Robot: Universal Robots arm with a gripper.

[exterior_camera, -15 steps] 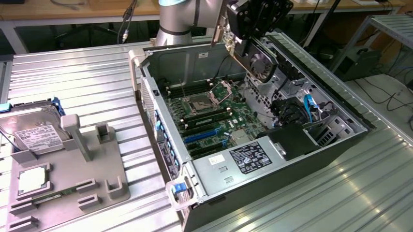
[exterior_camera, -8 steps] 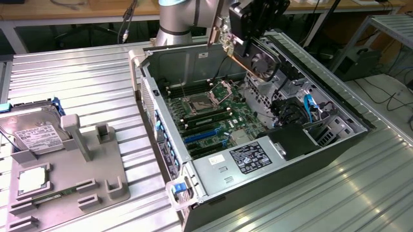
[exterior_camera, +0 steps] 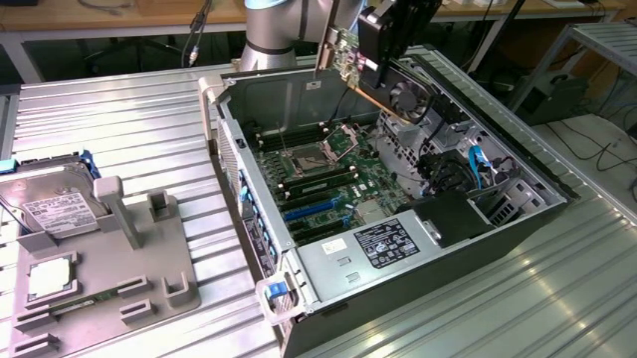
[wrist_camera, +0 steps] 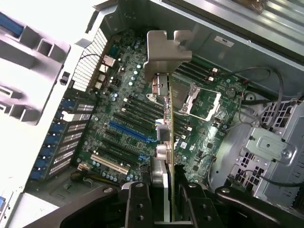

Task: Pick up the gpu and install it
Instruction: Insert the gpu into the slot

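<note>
Gpu (wrist_camera: 165, 114): hanging clenched in pincer (wrist_camera: 166, 194), long axis roughly level above case (exterior_camera: 418, 298), blue slot (wrist_camera: 128, 132) lying below, nearer.

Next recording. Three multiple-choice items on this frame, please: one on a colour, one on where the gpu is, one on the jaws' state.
1. The fixture holding the hard drive is: A red; B grey; C yellow.
2. The gpu is: A on the fixture; B lying beside the hard drive; C held above the open computer case.
3. The jaws are: A open; B shut on the gpu; C shut on the hard drive.
Key: 1 B, its plastic is plain grey; 2 C, the card hangs over the case's interior; 3 B, the wrist view shows the card clamped between them.
</note>
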